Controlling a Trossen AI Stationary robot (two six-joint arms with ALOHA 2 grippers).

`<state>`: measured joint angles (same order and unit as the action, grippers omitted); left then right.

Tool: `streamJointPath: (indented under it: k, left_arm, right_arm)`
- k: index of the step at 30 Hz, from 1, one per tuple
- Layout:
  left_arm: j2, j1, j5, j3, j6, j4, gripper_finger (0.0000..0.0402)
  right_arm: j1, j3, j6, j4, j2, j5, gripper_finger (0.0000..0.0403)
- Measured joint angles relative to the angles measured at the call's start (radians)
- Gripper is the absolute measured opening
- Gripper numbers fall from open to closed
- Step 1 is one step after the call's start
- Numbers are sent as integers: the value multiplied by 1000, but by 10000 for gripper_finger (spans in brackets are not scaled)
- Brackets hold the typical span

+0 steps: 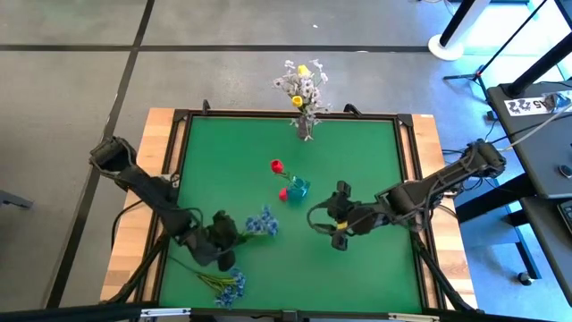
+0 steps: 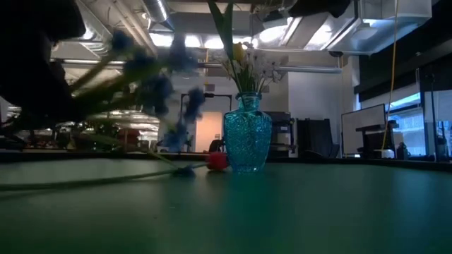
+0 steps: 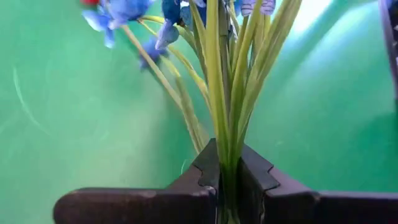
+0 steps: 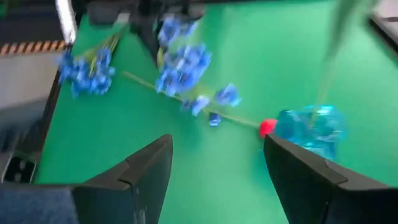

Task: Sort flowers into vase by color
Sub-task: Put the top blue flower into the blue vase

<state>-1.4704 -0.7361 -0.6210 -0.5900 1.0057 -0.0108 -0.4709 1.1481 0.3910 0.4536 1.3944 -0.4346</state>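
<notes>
Since your left gripper (image 1: 234, 229) is clamped on the stems of a blue flower bunch (image 1: 260, 223) near the table's (image 1: 375, 161) front left, lift it slowly and keep the stems straight. Your right gripper (image 1: 335, 219) moves with fingers apart beside the teal vase (image 1: 298, 187), red buds (image 1: 276, 165) close by. You can't tell how firmly the stems sit, and another blue bunch (image 1: 226, 286) lies near the front edge.

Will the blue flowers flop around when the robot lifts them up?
Probably a bit. The left gripper is shut on the thin stems of the blue flowers, far from the blooms, so the heads may droop and sway. They look light, so slipping seems unlikely.
</notes>
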Motion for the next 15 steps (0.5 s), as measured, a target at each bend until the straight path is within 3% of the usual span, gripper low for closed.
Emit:
streamJointPath:
  k: [5,15]
  left_arm:
    - [0,-51,-141,0,-141,132,19]
    - [0,-79,-302,0,-636,644,19]
  right_arm:
    - [-1,-8,-87,-104,97,55,253]
    - [-1,-26,-209,-592,349,68,253]
